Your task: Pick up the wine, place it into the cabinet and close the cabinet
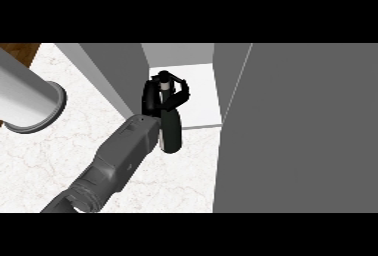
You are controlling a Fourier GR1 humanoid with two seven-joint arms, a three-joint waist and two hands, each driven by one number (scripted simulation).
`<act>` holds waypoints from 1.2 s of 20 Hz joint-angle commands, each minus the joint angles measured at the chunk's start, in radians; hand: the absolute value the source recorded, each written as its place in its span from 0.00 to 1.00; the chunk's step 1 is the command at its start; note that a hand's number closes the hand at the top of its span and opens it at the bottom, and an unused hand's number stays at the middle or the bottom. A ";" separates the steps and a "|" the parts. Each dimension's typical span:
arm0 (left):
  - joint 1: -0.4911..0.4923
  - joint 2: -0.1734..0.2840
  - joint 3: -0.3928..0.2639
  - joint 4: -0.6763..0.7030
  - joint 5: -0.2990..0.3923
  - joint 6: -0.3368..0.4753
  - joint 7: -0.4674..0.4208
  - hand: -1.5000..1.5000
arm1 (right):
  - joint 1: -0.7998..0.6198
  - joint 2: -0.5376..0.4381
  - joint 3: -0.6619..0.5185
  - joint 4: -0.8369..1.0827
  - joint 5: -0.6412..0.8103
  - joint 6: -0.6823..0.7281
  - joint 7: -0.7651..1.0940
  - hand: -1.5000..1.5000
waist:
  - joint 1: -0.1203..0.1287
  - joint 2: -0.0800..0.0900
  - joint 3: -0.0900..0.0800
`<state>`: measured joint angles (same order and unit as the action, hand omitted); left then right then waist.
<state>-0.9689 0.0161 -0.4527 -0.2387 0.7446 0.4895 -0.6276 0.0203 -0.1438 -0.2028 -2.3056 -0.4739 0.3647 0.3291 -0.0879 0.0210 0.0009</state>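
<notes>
**mika:** Looking at the head view, the wine [170, 132] is off the marble surface [52, 160] and held roughly upright, neck end up and base end down, at the front of the open cabinet [199, 92]. The hand [164, 97] has its fingers [179, 95] curled round the neck end of the bottle.

**jo:** Which hand? And how far along?

**mika:** Can't tell which one; only one forearm shows. I'd say pickup is done and placing is halfway. Left to do: set it down inside, let go, swing the door [295, 125] shut.

**jo:** What's that grey cylinder [29, 100] on the left?

**mika:** No idea.
</notes>
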 commanded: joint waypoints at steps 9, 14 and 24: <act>-0.012 -0.015 0.004 0.082 0.020 0.009 -0.081 1.00 | -0.038 -0.014 -0.004 0.014 -0.013 -0.009 0.016 0.00 | -0.014 0.016 -0.004; -0.068 -0.015 0.005 0.092 0.023 0.002 -0.044 1.00 | -0.014 0.014 0.022 0.011 0.001 -0.005 0.003 0.00 | -0.020 0.014 -0.003; -0.131 -0.016 0.038 0.137 0.032 -0.006 -0.049 1.00 | -0.010 -0.004 -0.005 0.011 -0.018 0.007 0.001 0.00 | -0.020 0.017 -0.003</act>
<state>-1.0647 0.0030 -0.4227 -0.1129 0.7741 0.4740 -0.6874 0.0324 -0.1267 -0.1867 -2.3126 -0.4825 0.3679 0.3268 -0.1073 0.0361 -0.0016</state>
